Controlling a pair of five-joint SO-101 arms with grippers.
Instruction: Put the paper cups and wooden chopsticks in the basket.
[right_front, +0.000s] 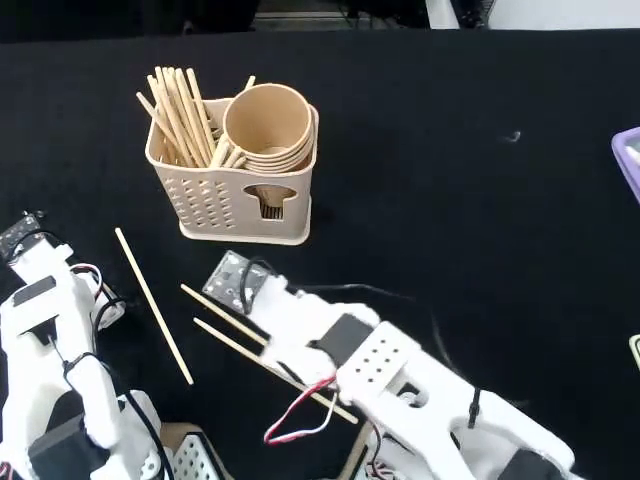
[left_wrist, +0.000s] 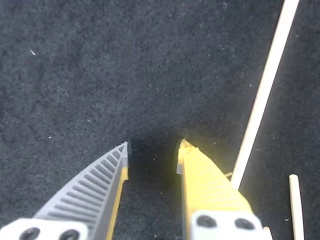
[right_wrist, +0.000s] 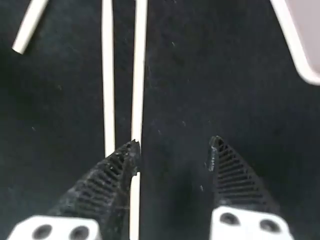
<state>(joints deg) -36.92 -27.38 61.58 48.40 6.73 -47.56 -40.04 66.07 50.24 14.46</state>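
The left pincer (left_wrist: 152, 155) hangs close over the black counter (left_wrist: 100, 75) with its grey and yellow fingers parted by a moderate gap, and there is nothing but bare cloth between them. Just outside the yellow finger (left_wrist: 210, 190) a single chopstick (left_wrist: 264, 90) runs forward past the tip, apart from the finger, and the end of another stick (left_wrist: 296, 205) lies a little further out on the same side. The right pincer (right_wrist: 172, 147) is also spread wide and grips nothing. Two loose chopsticks (right_wrist: 137, 70) lie side by side and stretch straight ahead of it. One passes under the tip of one black finger (right_wrist: 110, 185) and shows again along that finger's inner edge, while its mate (right_wrist: 107, 75) lies just outside the same finger. Ahead of this pincer and off to that same side lies a blunt stick end (right_wrist: 29, 27), and ahead on the opposite side is a corner of the basket (right_wrist: 295, 40). From the high view, the single chopstick (right_front: 153, 305) lies between the two arms and the two loose chopsticks (right_front: 225, 318) vanish beneath the right arm (right_front: 380, 370). Beyond them the basket (right_front: 225, 200) stands upright, with stacked paper cups (right_front: 268, 125) on one side of it and a bundle of chopsticks (right_front: 180, 115) leaning on the other.
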